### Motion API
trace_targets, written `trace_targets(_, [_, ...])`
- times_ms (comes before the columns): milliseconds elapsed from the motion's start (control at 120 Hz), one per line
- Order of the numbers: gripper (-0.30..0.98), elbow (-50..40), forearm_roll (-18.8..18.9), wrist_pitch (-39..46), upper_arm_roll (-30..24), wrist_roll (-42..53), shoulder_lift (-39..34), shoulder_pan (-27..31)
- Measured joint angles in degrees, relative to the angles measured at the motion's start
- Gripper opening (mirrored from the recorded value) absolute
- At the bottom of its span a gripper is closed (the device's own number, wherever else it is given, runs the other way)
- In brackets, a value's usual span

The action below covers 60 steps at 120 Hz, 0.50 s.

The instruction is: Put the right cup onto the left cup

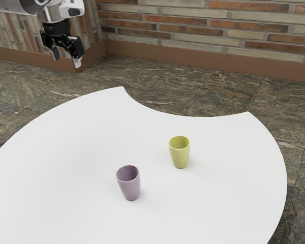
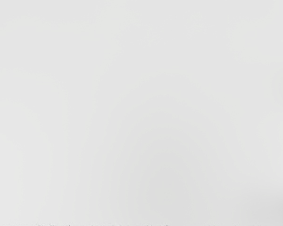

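Observation:
In the exterior view my gripper point(image 1: 66, 57) hangs at the upper left, its two fingers apart with nothing between them, well away from both cups. A purple cup point(image 1: 129, 184) stands upright on the white table point(image 1: 66, 147), nearer the camera. Farther back and toward the exterior view's right, a yellow-green cup point(image 1: 180, 153) is upright too, separated from the purple one by a stretch of tabletop. Both cups have their open rims facing up. The wrist view looks onto the pale tabletop point(image 2: 132, 94), with faint shadows.
The round table has a concave cutout in its far edge point(image 1: 188, 116). Beyond it lie a dark stone floor point(image 1: 218, 91) and a brick wall point(image 1: 203, 25) with a brown baseboard. Bare tabletop surrounds both cups.

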Motion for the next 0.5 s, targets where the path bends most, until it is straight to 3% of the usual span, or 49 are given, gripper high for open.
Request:
trace_targets(250, [0.67, -2.38, -1.49, 2.53, -1.37, 0.83, 1.41, -1.64])
trace_targets(500, [0.67, 7.89, -6.75, 8.36, -6.23, -1.05, 17.43, -1.89])
